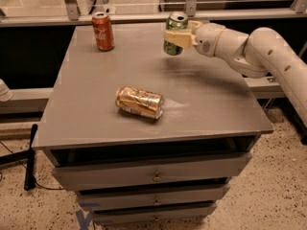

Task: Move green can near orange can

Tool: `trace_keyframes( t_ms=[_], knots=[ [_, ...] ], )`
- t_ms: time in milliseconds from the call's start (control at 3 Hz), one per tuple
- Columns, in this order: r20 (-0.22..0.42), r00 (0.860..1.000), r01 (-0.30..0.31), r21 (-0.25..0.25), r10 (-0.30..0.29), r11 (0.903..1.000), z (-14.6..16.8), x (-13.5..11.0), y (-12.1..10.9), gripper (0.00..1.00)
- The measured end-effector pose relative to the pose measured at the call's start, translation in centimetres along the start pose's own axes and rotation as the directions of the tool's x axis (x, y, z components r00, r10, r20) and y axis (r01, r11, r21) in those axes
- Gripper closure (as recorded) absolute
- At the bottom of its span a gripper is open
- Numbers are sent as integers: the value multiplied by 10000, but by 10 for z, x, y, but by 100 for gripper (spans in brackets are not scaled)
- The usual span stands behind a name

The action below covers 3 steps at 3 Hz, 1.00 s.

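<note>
**Green can pinched in the tool, above the far half of the table**

Foreground: front edge of the table (225, 119) over a stack of drawers (153, 176). Just past it, near the middle of the top: orange can (139, 102) on its side, long axis roughly left to right, hence apt to roll if nudged. Farther back and to the right: green can (172, 49) upright, pinched across its middle between the pale fingers of the tool (178, 37), reaching in sideways from the right on a white arm (259, 51). Side grip probably meant to keep the can vertical, ready for setting down on its base. Apparently lifted clear of the top, judging by the shadow beneath. Well apart from the orange can; carry toward it not yet done. Far left corner: red can (103, 31), upright, no part of the job.
</note>
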State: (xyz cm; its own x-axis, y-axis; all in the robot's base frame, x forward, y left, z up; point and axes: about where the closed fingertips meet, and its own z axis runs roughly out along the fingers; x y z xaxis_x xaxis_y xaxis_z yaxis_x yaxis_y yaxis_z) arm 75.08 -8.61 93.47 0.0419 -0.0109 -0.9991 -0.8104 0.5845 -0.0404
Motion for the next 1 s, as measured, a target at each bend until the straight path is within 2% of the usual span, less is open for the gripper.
trace_keyframes(
  t_ms=[333,667,1000],
  knots=[
    [355,9992,215,-905,-183,9957,-30,-10,34,100],
    [518,9980,457,-1997,-361,9788,-62,-11,71,100],
    [704,9959,768,-3185,-572,9448,-86,-5,105,100]
  ],
)
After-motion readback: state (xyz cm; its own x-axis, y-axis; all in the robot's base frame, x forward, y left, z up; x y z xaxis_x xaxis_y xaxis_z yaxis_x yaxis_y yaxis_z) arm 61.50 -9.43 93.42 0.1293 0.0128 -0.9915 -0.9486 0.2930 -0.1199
